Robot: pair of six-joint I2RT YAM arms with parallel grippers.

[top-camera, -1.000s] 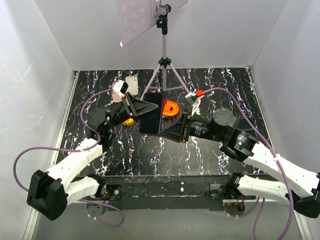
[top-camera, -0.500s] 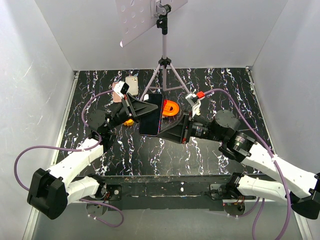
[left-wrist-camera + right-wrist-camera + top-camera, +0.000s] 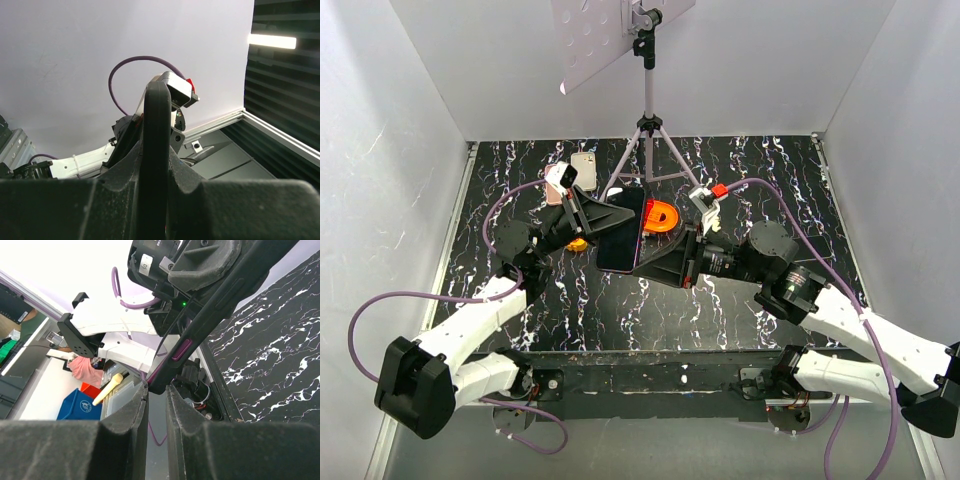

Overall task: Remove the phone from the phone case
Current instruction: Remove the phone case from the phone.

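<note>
"Phone [image 3: 620, 232] — where is it?"
"Up in the air over the black tabletop [image 3: 740, 180], tilted, in the middle between the two arms. It sits inside its dark case [image 3: 200, 330], and the case has a purple button on its side."
"Who has it?"
"Both arms. The left fingers [image 3: 115, 190] are clamped tight on one edge. From that arm's camera you see the phone edge-on, standing right between them."
"And the other side?"
"The right fingers [image 3: 125, 440] are pinched on a corner of the case — the gap between them is thin and the corner fills it."
"What else is there?"
"An orange piece [image 3: 665, 217] lies on the tabletop just behind the phone. A tripod [image 3: 648, 130] stands farther back, with a white board [image 3: 595, 35] fixed on top."
</note>
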